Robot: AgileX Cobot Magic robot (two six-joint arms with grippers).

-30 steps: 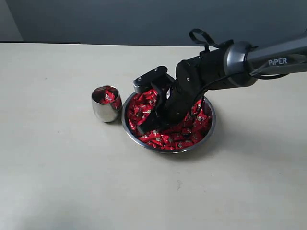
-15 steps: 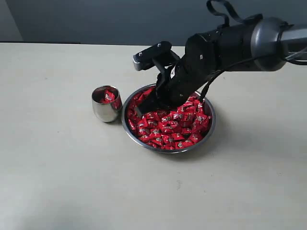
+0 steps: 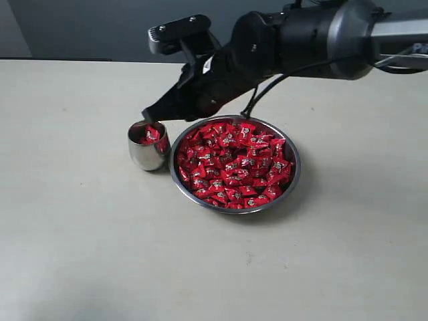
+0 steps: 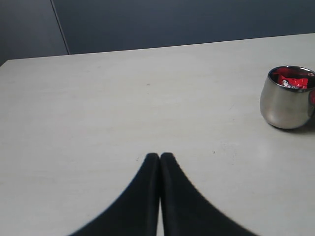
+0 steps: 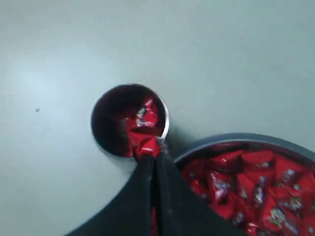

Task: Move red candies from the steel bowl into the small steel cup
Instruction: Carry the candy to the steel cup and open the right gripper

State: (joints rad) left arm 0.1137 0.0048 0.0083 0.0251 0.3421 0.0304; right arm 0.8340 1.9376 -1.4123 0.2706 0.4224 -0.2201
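The right gripper point(image 3: 148, 115), its jaws pinched on one red candy point(image 5: 141, 140), is moving toward the small steel cup point(image 3: 144, 155) so the sweet can drop inside.

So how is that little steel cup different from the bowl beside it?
The small steel cup is narrow and taller; the steel bowl is wide and shallow. The cup holds only a few red candies; the bowl is full of them. Both are shiny steel and stand upright.

Right arm point(image 3: 321, 33) stretches in from upper right, right gripper point(image 3: 148, 115) pinching a candy point(image 5: 141, 143); left gripper point(image 4: 160, 157) jaws pressed together
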